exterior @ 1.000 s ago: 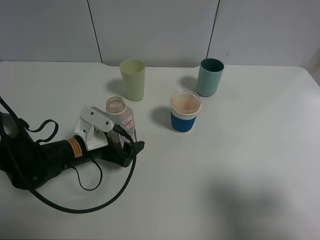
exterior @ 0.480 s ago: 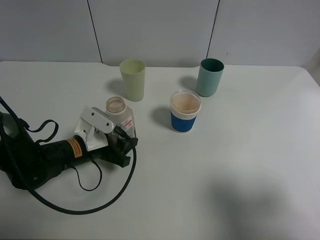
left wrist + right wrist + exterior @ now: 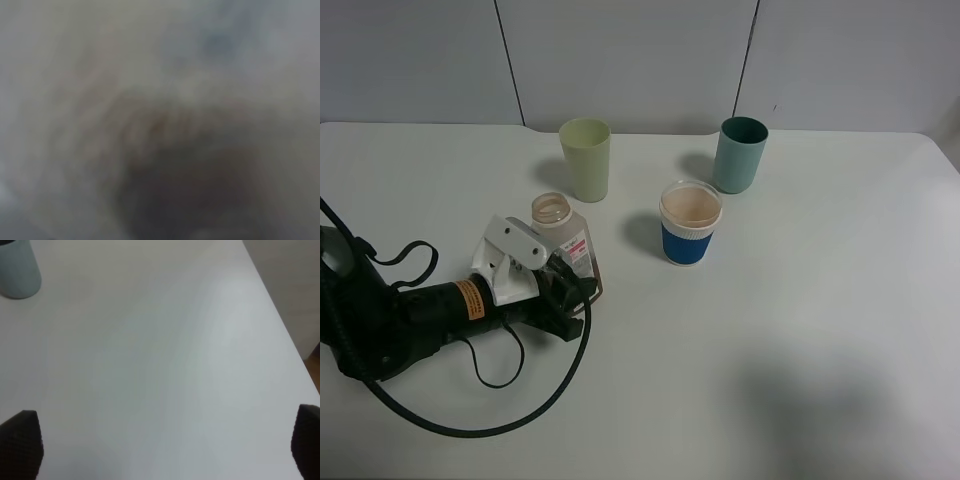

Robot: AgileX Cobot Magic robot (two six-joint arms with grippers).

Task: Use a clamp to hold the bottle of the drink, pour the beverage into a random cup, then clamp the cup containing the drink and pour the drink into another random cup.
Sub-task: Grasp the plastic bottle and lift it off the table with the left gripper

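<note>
The small clear bottle [image 3: 560,226] with a white and red label stands left of centre in the exterior high view, neck open. My left gripper [image 3: 578,286], on a black arm with a white housing, lies low on the table and is shut on the bottle's lower body. A brown tint shows at the bottle's foot. The left wrist view is a close blur. The blue-sleeved cup [image 3: 690,226] stands to the right of the bottle, and the pale yellow-green tumbler [image 3: 586,158] behind it. My right gripper [image 3: 162,445] is open over bare table, holding nothing.
A teal cup [image 3: 740,153] stands at the back right, also seen as the teal cup [image 3: 17,267] in the right wrist view. A black cable [image 3: 470,420] loops on the table by the left arm. The table's edge [image 3: 280,325] runs past the right gripper.
The left gripper's fingers have closed from wide open onto the bottle's lower body. The cups and the right gripper have not moved.
</note>
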